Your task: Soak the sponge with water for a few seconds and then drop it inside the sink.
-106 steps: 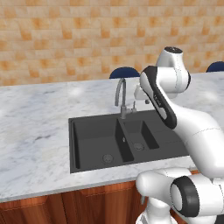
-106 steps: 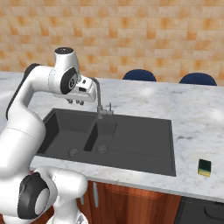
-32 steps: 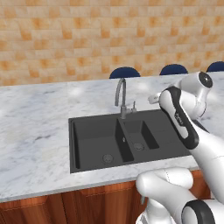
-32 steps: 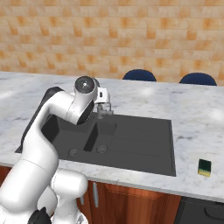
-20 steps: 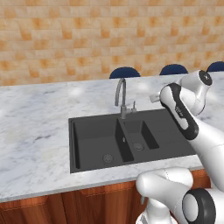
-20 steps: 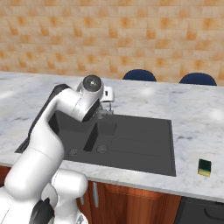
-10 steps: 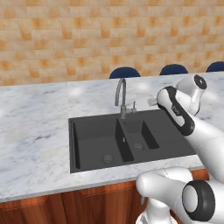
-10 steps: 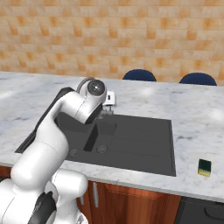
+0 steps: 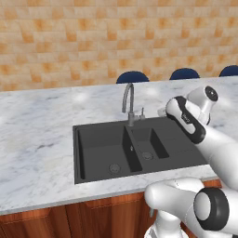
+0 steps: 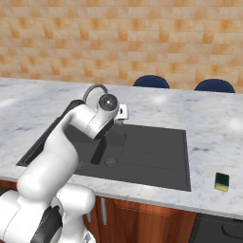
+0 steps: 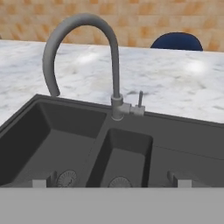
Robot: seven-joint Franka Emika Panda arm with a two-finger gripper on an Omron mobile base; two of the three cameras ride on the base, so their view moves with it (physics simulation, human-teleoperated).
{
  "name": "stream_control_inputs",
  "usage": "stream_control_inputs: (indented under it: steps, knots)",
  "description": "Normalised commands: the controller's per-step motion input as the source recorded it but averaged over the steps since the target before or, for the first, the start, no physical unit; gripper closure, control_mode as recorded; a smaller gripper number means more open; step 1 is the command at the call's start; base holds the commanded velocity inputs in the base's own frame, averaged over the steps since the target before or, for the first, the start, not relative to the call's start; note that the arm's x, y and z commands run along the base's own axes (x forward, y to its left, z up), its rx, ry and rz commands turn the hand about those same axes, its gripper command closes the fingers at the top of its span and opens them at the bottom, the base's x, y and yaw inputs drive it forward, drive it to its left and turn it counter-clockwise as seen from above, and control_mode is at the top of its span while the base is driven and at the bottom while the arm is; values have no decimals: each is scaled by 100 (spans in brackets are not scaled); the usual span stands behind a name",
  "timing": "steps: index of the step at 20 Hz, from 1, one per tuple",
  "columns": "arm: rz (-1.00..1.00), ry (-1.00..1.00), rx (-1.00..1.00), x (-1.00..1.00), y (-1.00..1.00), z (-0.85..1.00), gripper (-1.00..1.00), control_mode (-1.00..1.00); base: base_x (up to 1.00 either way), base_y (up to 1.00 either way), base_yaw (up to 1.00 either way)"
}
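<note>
Right, we see the sponge (image 10: pixel 221 181) lying flat on the marble counter (image 10: pixel 213 133), just beside the right rim of the sink (image 10: pixel 156 156) and close to the counter's front edge; it's a small rectangular block, dark green top with a pale yellowish side. Bare counter all around it, nothing crowding it. The sink is matte black, rectangular, with a wide basin and a narrower one split by a divider, each with a round grey drain (image 11: pixel 68 177), plus a flat black ledge on the right side. A grey gooseneck faucet (image 11: pixel 87 57) with a small side lever (image 11: pixel 140 103) stands at the back rim, its spout arcing over the wide basin. Our gripper (image 11: pixel 111 181) sits over the sink facing the faucet, fingers spread wide with nothing between them, well apart from the sponge. Counter is white-grey veined marble, smooth and glossy, with wide open stretches left and right of the sink. Wood cabinet fronts (image 9: pixel 69 218) below. Behind the counter, an orange-tan tiled wall (image 9: pixel 93 42) and the rounded tops of dark blue chairs (image 10: pixel 151 81).
</note>
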Motion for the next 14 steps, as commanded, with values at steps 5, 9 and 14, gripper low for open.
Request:
stream_control_inputs:
  steps: [5,9,14]
  knots:
    - [0,-8,0,1,-11,-5,-100,-100,0,0,0]
    - [0,-10,0,2,0,0,-100,-100,0,0,0]
    - [0,-15,0,8,0,0,-100,-100,0,0,0]
